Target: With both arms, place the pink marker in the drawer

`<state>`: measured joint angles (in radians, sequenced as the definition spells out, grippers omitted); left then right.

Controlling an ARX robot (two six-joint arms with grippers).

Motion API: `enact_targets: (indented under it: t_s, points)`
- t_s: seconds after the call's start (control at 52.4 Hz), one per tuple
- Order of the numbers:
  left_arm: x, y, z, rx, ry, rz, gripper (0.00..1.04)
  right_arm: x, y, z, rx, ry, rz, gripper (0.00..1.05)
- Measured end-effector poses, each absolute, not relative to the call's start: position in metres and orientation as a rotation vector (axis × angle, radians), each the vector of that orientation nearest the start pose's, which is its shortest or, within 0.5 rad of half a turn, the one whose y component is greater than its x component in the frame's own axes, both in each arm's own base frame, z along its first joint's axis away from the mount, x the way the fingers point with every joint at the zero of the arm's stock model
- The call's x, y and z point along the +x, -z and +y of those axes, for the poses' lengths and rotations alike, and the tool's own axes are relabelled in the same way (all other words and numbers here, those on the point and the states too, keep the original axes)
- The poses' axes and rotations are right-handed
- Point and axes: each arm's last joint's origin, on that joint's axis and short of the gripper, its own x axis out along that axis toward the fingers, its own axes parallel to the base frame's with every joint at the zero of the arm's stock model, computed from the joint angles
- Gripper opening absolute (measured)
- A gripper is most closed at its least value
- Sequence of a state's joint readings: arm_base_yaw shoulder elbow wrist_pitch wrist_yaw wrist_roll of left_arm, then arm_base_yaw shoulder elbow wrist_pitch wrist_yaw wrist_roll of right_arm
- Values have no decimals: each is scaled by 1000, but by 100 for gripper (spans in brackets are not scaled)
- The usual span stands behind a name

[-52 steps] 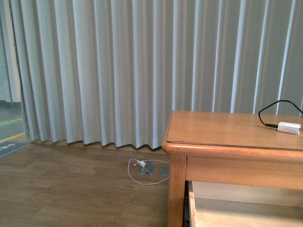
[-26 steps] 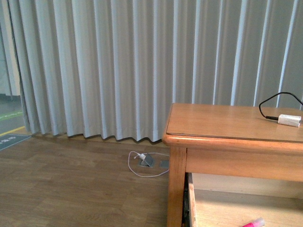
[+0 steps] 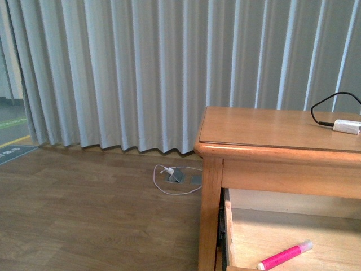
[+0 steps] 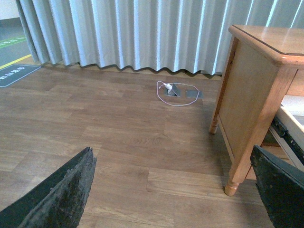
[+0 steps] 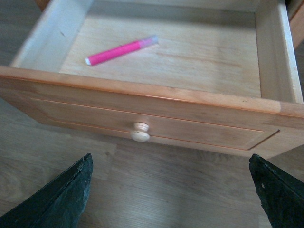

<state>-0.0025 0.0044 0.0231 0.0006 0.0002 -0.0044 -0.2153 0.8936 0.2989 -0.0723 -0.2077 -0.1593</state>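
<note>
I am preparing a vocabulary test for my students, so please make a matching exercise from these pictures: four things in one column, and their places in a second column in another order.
Things
1. pink marker
2. white plug block
3. grey floor socket
4. round knob

Places
A. on the table top
B. on the floor near the curtain
C. lying inside the open drawer
D. on the drawer's front panel

Pairs: 1-C, 2-A, 3-B, 4-D
</note>
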Motion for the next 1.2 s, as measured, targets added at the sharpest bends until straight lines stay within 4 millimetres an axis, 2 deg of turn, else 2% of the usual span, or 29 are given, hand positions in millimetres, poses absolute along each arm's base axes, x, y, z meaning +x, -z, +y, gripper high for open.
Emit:
enact_targets:
  t_s: [0.267, 0.343, 0.515, 0.725, 0.839, 1.201]
  points:
    - [97, -171, 0, -4, 3, -19, 99, 201, -133, -36, -23, -32, 771, 96]
    - [97, -171, 0, -4, 3, -19, 99, 216, -126, -35, -36, -26, 774, 96]
    - [97, -171, 0, -4, 3, -19, 99, 235, -117, -32, -41, -16, 773, 96]
    - [97, -171, 0, -4, 3, -19, 99, 263, -112, -29, -26, 16, 710, 96]
    - [97, -171, 0, -4, 3, -19, 99, 288, -109, -25, -3, 39, 660, 96]
    - [97, -171, 0, -4, 3, -19, 99, 346, -105, -15, 34, 76, 529, 96]
